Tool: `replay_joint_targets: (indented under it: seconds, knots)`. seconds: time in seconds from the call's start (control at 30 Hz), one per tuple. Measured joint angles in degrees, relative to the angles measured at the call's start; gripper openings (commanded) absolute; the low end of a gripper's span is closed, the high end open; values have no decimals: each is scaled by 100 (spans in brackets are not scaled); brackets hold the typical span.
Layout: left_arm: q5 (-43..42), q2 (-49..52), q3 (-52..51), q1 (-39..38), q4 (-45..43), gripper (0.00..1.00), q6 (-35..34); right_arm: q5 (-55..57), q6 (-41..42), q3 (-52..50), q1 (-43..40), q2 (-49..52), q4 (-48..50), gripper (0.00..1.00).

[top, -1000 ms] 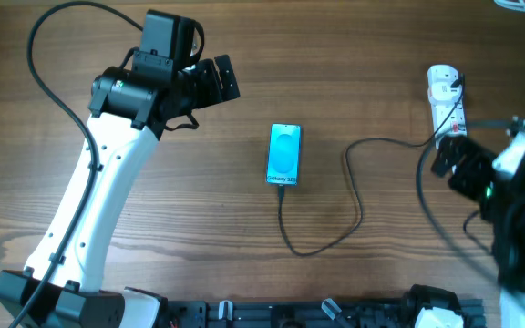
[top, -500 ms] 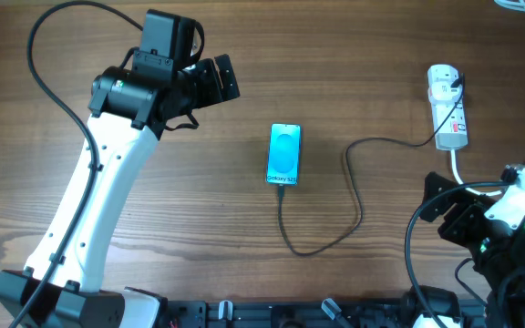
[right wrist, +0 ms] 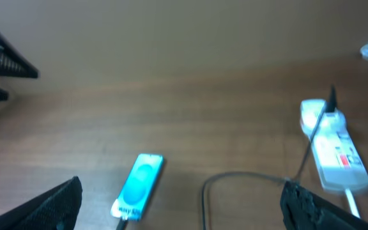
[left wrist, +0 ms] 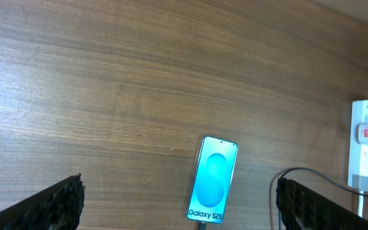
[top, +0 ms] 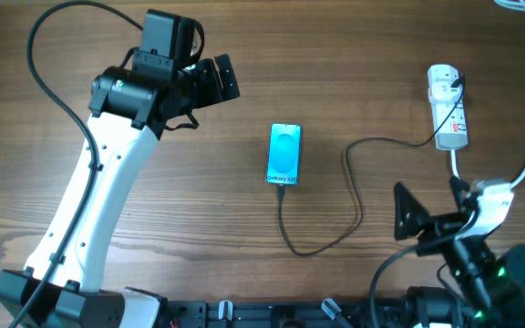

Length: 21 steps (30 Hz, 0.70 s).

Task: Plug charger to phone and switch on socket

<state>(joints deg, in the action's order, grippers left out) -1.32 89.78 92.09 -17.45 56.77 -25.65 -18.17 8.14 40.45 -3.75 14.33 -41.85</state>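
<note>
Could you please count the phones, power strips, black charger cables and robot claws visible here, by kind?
Phone: 1
Power strip: 1
Black charger cable: 1
Claws: 2, the left claw and the right claw
Total: 5

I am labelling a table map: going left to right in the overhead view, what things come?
Left hand, phone, socket; the charger cable spans too wide to place.

Wooden table [top: 381, 73] – phone [top: 284, 155] at centre, charger [top: 346, 164] looping from it to socket [top: 447, 107] at right.
</note>
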Motion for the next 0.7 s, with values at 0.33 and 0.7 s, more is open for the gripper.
replay_joint_targets:
  seconds: [0.33, 0.7]
  knots:
    - [2, 0, 0, 0, 0, 100, -2, -350, -291, -2527, 201, -1318, 3397, 100]
    - [2, 0, 0, 0, 0, 100, 0, 76, -328, -3995, 210, -1333, 4927, 99]
